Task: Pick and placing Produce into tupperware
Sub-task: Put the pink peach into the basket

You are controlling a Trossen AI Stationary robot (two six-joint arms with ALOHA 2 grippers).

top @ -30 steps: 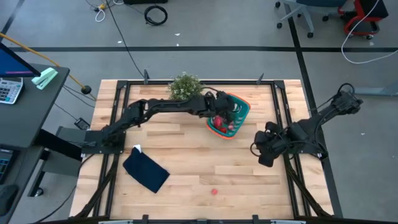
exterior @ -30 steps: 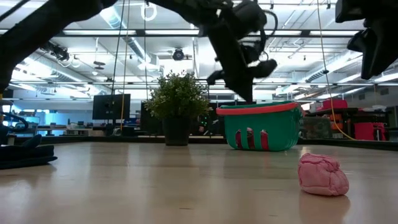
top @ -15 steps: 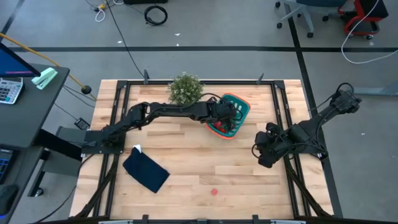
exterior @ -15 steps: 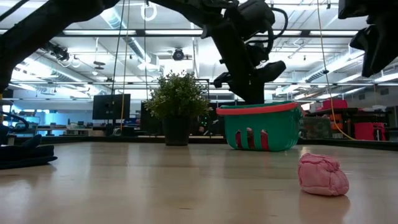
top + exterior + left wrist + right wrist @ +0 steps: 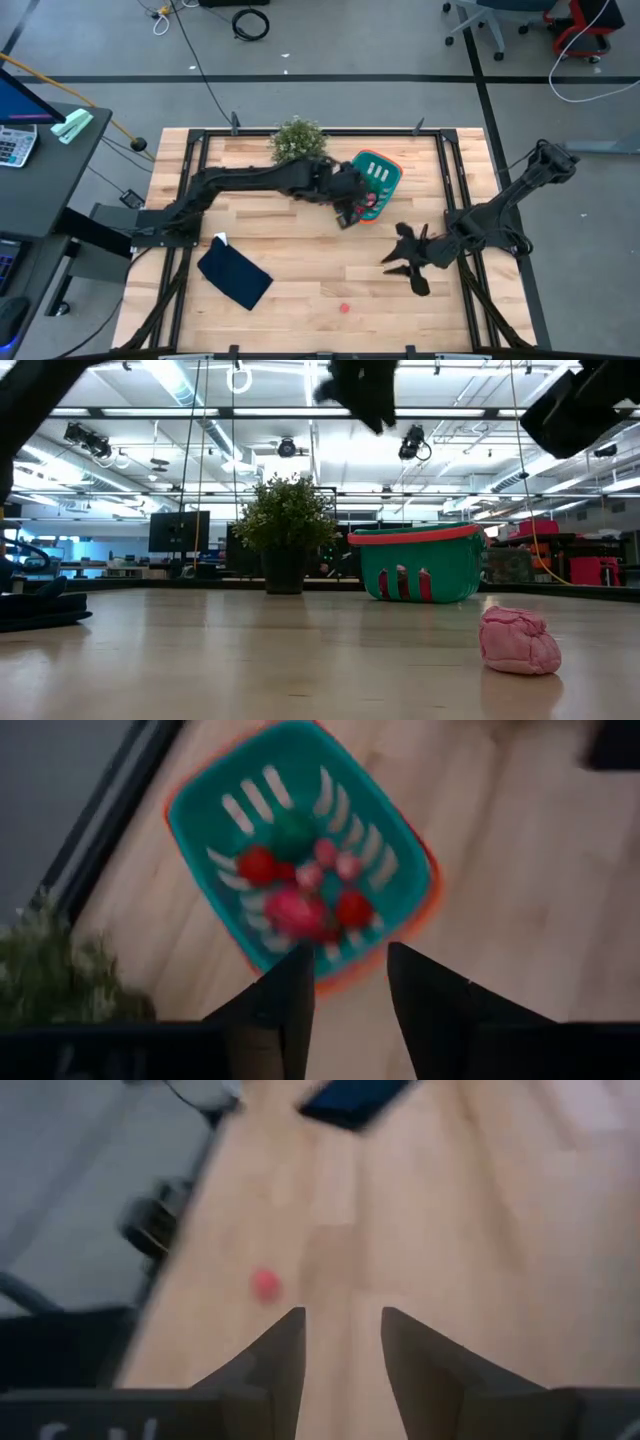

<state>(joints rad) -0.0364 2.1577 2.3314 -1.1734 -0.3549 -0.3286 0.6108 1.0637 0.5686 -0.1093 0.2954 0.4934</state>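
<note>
- The left claw [image 5: 345,215] hangs released and empty just beside the teal basket [image 5: 385,170], whose load of small red and pink produce [image 5: 300,890] sits inside.
- The right claw [image 5: 400,262] is partly open, aimed toward the lone pink piece [image 5: 345,308] near the tabletop [image 5: 300,270] front edge.
- Bare wood surrounds that piece; the navy cloth [image 5: 234,277] lies well apart.

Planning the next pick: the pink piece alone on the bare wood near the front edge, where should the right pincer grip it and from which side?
Come straight down from above and close across the middle of the pink piece. It is a small rounded lump lying flat, with bare wood all round, so nothing blocks either finger. The right pincer is open and nearest.
</note>
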